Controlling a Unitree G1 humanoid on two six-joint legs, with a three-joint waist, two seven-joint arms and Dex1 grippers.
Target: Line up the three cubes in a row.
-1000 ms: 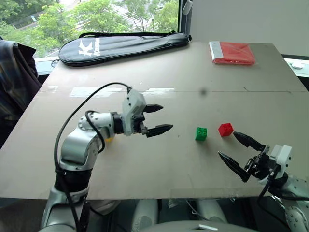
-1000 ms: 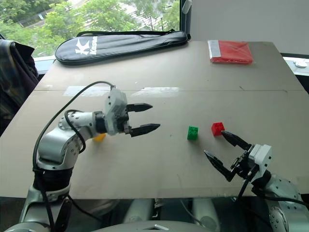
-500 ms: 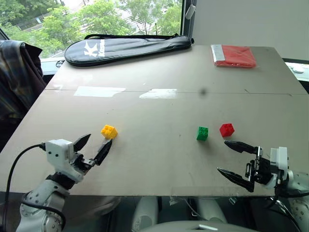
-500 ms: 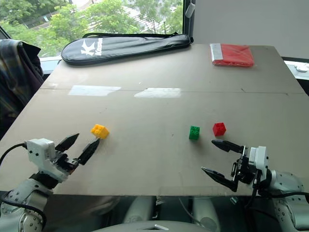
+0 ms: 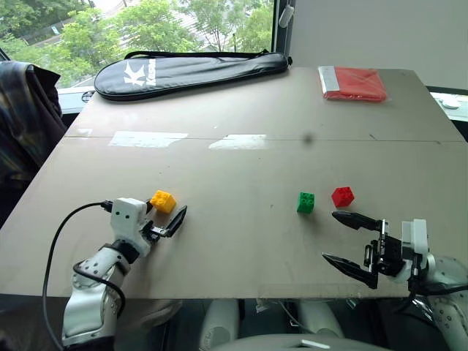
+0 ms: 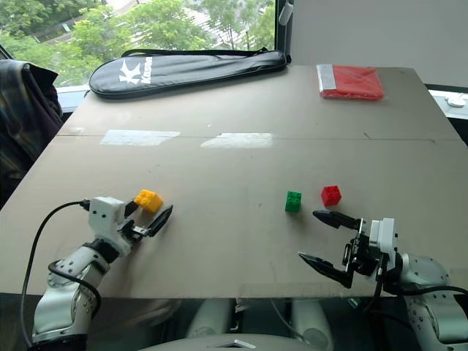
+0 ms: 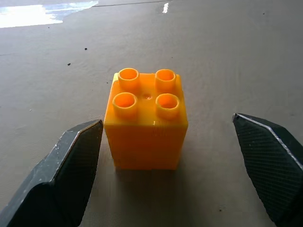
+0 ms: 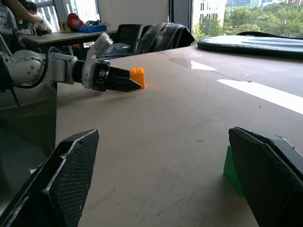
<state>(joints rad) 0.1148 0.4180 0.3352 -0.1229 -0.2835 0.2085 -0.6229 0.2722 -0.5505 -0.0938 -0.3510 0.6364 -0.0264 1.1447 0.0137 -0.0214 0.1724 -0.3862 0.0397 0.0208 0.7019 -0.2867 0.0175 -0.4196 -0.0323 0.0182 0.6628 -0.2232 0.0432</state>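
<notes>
The yellow cube stands on the table's left side. My left gripper is open, low over the table, its fingertips flanking the cube with a gap on each side. The green cube and the red cube sit close together on the right, green on the left. Just in front of those two, by the table's front edge, my right gripper is open and points left with nothing between its fingers. In the right wrist view a finger hides part of the green cube.
A long black racket bag lies along the far edge and a flat red packet at the far right. A dark jacket hangs beside the table's left side. Bare tabletop separates the yellow cube from the other two.
My left arm swung from over the table's middle down to the near left, uncovering the yellow cube, then closed in until its open fingers flank it. The right gripper turned slightly leftward in place.
</notes>
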